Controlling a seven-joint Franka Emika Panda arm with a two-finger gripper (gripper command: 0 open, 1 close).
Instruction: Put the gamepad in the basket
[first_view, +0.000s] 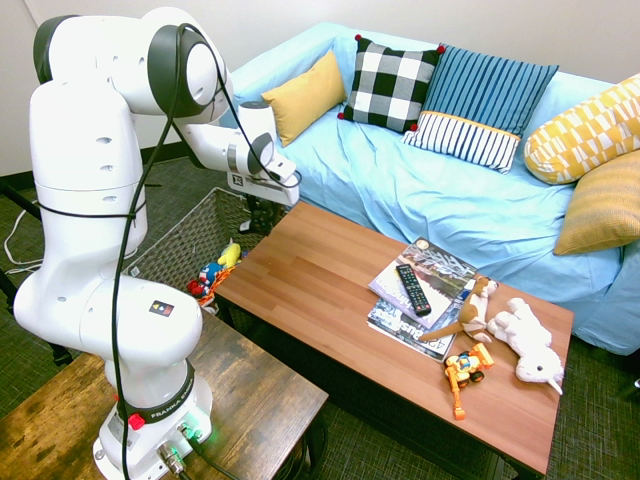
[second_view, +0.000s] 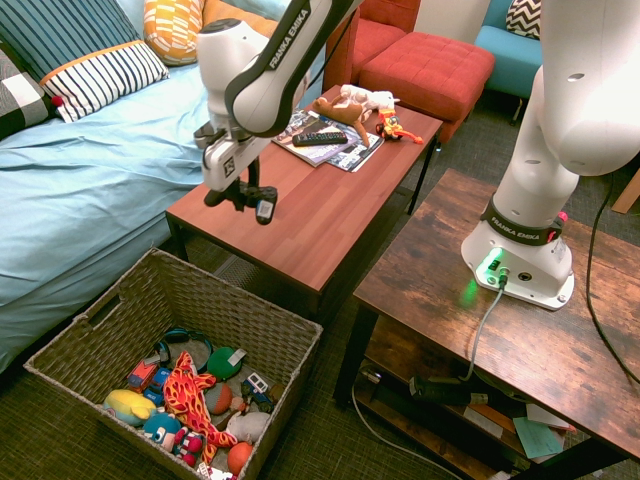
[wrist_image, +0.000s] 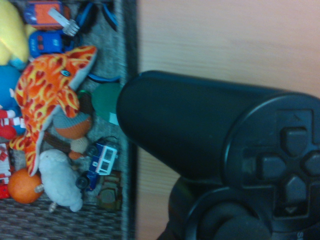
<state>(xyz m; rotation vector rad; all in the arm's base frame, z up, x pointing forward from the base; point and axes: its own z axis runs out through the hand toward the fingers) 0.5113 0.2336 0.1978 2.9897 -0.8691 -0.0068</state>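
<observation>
Black plastic is seen under the fingers (second_view: 243, 196): the gamepad (second_view: 254, 204) is gripped between them and held in the air above the end of the wooden tabletop (second_view: 330, 210) nearest the basket (second_view: 120, 320). In the second exterior view the gamepad hangs over the tabletop's short edge, clear of the wood, with the basket lower down on the floor, just off that edge. In the wrist view one curved handle of the gamepad (wrist_image: 200, 135) and its direction pad are shown close up and blurred, with the tabletop edge behind it and part of the basket's contents beside that.

The basket is woven, grey-brown and rectangular, and is set on the carpet just off the tabletop's short end. Soft toys are piled at one end of it, among them an orange patterned plush (second_view: 185, 395) and a yellow one (second_view: 128, 406); the other end shows bare weave.

At the far end of the tabletop a long black remote (first_view: 412, 288) is laid on a stack of magazines (first_view: 425, 290), with a brown plush animal (first_view: 468, 308), a white plush animal (first_view: 528, 340) and a small orange toy vehicle (first_view: 465, 372) beside them
</observation>
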